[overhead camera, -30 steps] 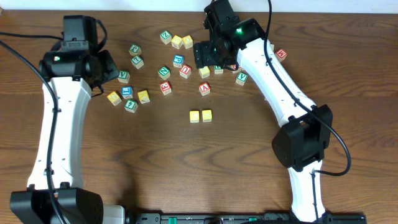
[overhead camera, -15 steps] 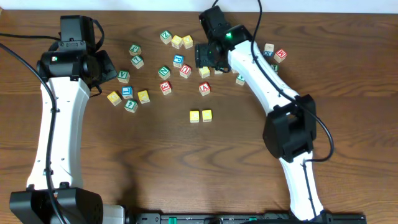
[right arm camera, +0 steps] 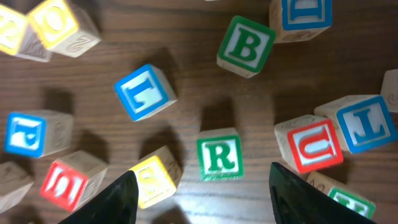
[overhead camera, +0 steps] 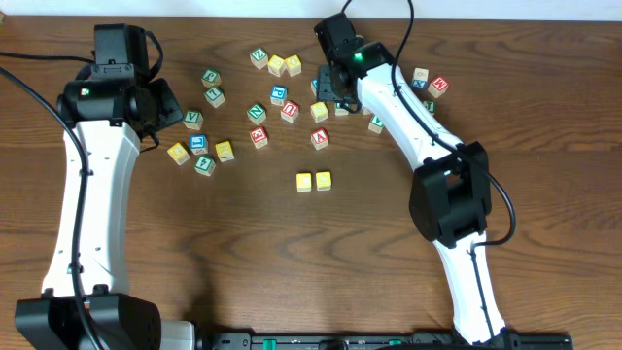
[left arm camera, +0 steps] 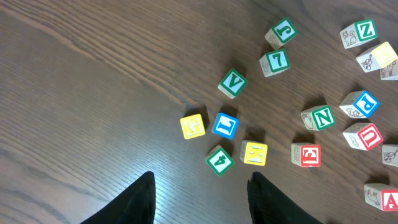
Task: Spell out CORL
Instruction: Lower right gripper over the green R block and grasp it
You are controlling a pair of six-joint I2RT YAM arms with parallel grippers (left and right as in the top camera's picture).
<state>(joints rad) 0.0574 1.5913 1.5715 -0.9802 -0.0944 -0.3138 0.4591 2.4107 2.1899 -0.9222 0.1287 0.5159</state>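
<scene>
Two yellow-topped cubes (overhead camera: pixel 304 182) (overhead camera: pixel 324 180) sit side by side in the middle of the table. The green R cube (right arm camera: pixel 219 157) rests on the wood just ahead of my right gripper (right arm camera: pixel 202 190). That gripper is open, with one finger on each side of the cube and neither touching it. A white-faced cube with a blue L (right arm camera: pixel 370 124) lies to the R cube's right. From above, my right gripper (overhead camera: pixel 330 92) hangs over the back cluster and partly hides the R cube. My left gripper (left arm camera: pixel 202 190) is open above bare wood, with nothing between its fingers.
Loose cubes crowd the R cube: a yellow S (right arm camera: pixel 152 180) close on its left, a red U (right arm camera: pixel 314 144) on its right and a green B (right arm camera: pixel 246 45) beyond. A red A (overhead camera: pixel 320 138) lies between the cluster and the yellow pair. A green V (left arm camera: pixel 232 83) and a blue-faced L (left arm camera: pixel 225 125) lie ahead of the left gripper.
The right arm's elbow has swung left and back while its gripper stayed over the back cluster with its jaws narrowing. The left arm and the cubes have not moved.
</scene>
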